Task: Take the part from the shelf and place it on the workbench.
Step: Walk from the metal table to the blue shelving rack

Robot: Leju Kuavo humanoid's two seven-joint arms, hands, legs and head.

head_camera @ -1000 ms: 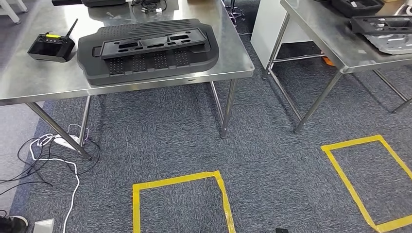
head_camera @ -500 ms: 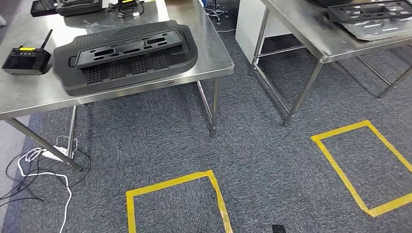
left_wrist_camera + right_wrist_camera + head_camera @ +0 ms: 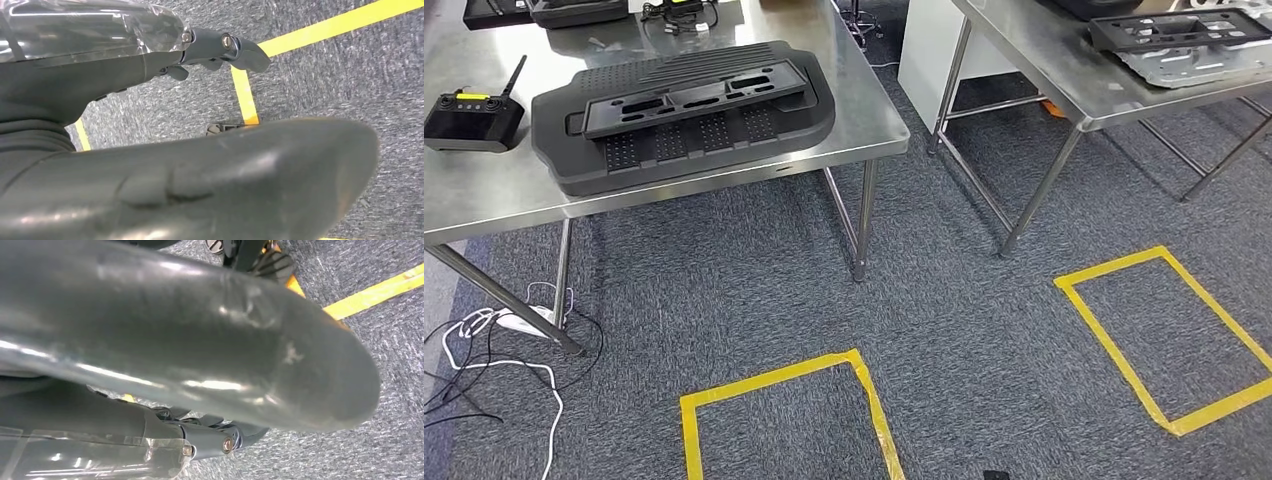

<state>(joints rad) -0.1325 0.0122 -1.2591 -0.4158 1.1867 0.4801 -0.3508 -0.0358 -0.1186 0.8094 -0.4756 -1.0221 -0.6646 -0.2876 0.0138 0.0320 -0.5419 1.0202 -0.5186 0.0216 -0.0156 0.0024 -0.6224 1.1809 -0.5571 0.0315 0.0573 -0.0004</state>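
Looks like I've barely started: the big black molded part (image 3: 686, 113) sits on the near counter (image 3: 864, 120) beside the remote controller (image 3: 472, 115), and both robot hands are open.

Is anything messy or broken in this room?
Nothing looks broken. The one untidy spot is a tangle of loose cables lying on the carpet by the left table's leg. The big black part sits flat on that table.

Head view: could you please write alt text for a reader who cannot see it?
A large black ribbed part lies on a steel table, with a black remote controller beside it. Yellow tape squares mark the grey carpet, and a second table stands to the right.
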